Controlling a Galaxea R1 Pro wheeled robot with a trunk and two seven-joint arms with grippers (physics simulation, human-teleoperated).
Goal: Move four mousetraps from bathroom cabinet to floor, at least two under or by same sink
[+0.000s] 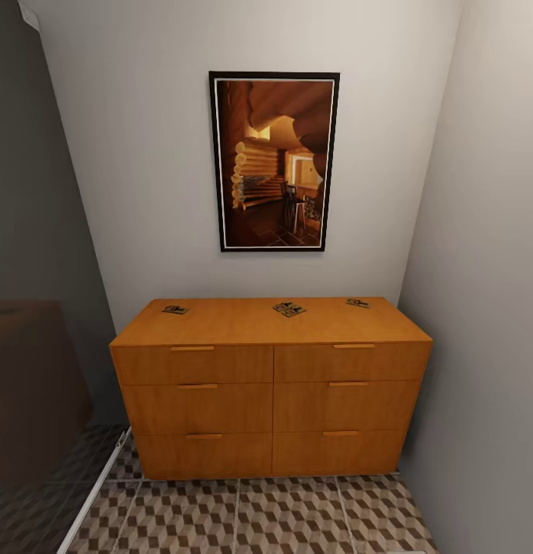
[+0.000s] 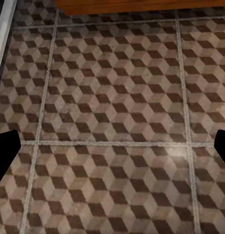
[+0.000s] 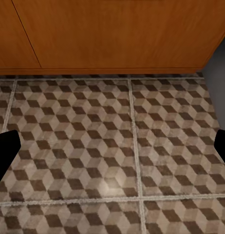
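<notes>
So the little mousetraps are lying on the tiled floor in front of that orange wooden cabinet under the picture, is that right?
Not quite. The mousetraps lie on the flat top of the orange wooden cabinet, not on the floor. The head view shows them spread along the back of the top, under the picture; the tiles in front of the cabinet carry no traps there.

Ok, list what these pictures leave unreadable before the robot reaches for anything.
- Mousetraps on the cabinet, head view: too small to make out their parts; the middle cluster may be two traps touching.
- Drawer contents: hidden behind shut fronts.
- Left gripper and right gripper, wrist views: fingers cut off by the picture edges.
</notes>
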